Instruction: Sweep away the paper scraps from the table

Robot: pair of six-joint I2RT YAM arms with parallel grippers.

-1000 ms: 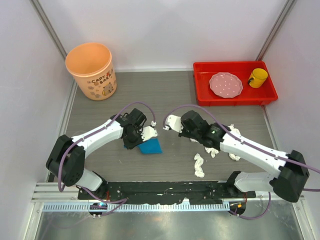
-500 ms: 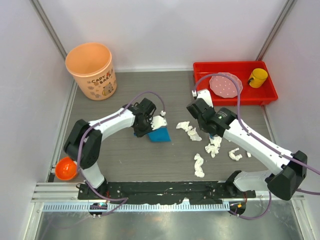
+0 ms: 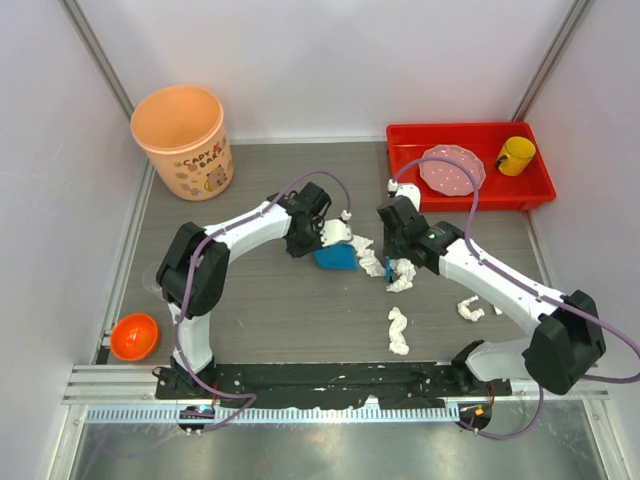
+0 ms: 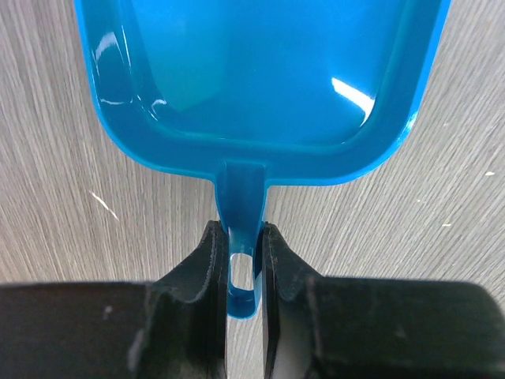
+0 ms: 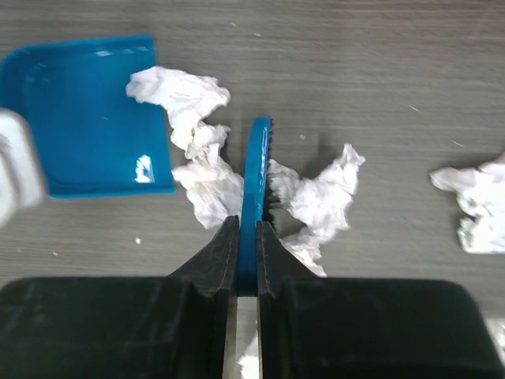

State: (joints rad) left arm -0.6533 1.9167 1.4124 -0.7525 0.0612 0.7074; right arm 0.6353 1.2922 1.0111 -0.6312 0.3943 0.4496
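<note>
My left gripper (image 3: 322, 238) is shut on the handle (image 4: 241, 237) of a blue dustpan (image 3: 337, 257), which lies flat on the table (image 3: 260, 310). Its pan (image 4: 260, 71) looks empty in the left wrist view. My right gripper (image 3: 392, 262) is shut on a small blue brush (image 5: 254, 174), its bristles among white paper scraps. One scrap (image 5: 185, 103) lies at the dustpan's (image 5: 87, 110) mouth, another (image 5: 319, 197) right of the brush. More scraps lie nearer: one (image 3: 398, 330) and another (image 3: 468, 308).
An orange bucket (image 3: 185, 140) stands at the back left. A red tray (image 3: 470, 203) at the back right holds a pink plate (image 3: 452, 168) and a yellow cup (image 3: 516, 154). An orange bowl (image 3: 134, 336) sits at the near left edge.
My left gripper has slid the dustpan right toward the scraps. My right gripper has turned the brush against the scraps by the pan's mouth.
</note>
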